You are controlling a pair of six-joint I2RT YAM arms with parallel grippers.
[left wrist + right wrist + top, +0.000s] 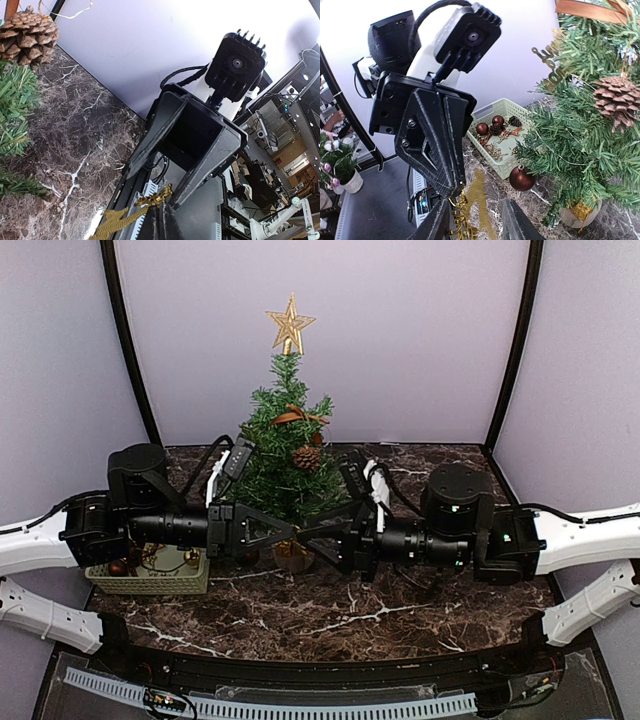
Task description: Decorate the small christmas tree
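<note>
Findings. The small christmas tree (285, 455) stands upright at the back centre of the marbled bench (400, 615). Its base is just behind the point where the two arms meet.

Already on the tree:
- a gold star (290, 322) at the top
- a brown ribbon bow (298, 415)
- a pinecone (617, 100)
- gold script lettering (547, 70)
- a dark red bauble (522, 178) low on the left side

Left gripper (456, 192): the jaws are closed tight on the hanging loop of a gold glitter ornament (476, 192). The ornament dangles below the tips, in front of the tree's lower branches.

Right gripper (156, 185): it faces the left one tip to tip. The jaws stand partly apart, one finger on either side of the gold ornament. A gap shows on both sides, so no grip is seen.

A pale green basket (150, 583) sits on the bench at the left, under the left arm and well apart from the tree. It holds more baubles, small cones and gold pieces — details too small to itemise.
</note>
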